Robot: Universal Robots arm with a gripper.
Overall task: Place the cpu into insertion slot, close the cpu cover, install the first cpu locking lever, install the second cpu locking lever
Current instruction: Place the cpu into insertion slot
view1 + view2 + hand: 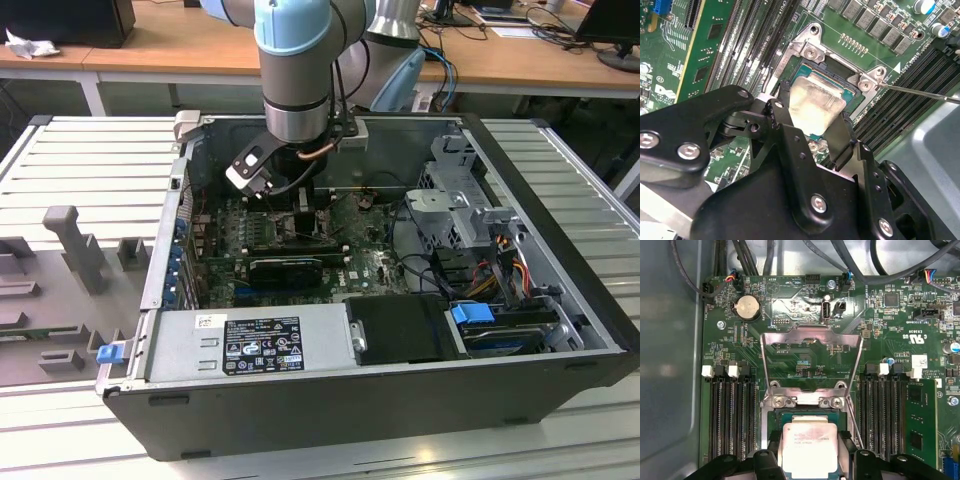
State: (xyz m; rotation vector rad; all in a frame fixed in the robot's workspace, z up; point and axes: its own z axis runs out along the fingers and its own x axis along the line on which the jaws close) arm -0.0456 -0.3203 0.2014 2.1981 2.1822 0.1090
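One robot arm (pixel 295 70) reaches down into an open computer case (pixel 560 255) lying on its side on a slatted grey table (pixel 90 160). In the exterior view the wrist hangs over the green motherboard (pixel 375 265), beyond the grey power supply (pixel 250 345) that lines the near wall of the case.

Gripper (pixel 814 120): two black fingers (pixel 782 107) are pressed against opposite edges of the cpu (pixel 810 450), clamped on it with no gap on either side in both wrist views.

Cpu: a pale silver square, held level at the insertion slot (pixel 805 412). The slot's teal and dark border shows past the chip's free edges. Whether the chip rests on the socket floor or sits just above it cannot be told.

Cpu cover (pixel 812 335): a thin silvery frame, swung open. It stands away from the socket on the side opposite the gripper body and is joined to the socket's edge by a bracket with two screws. The board shows through its large window.

Locking lever (pixel 920 92): a thin metal rod slanting away from one corner of the socket, passing over the memory slots (pixel 730 415).

Memory slots: long black rows flanking the socket on both sides. A round coin cell (pixel 746 307) sits on the board beyond the open cover.
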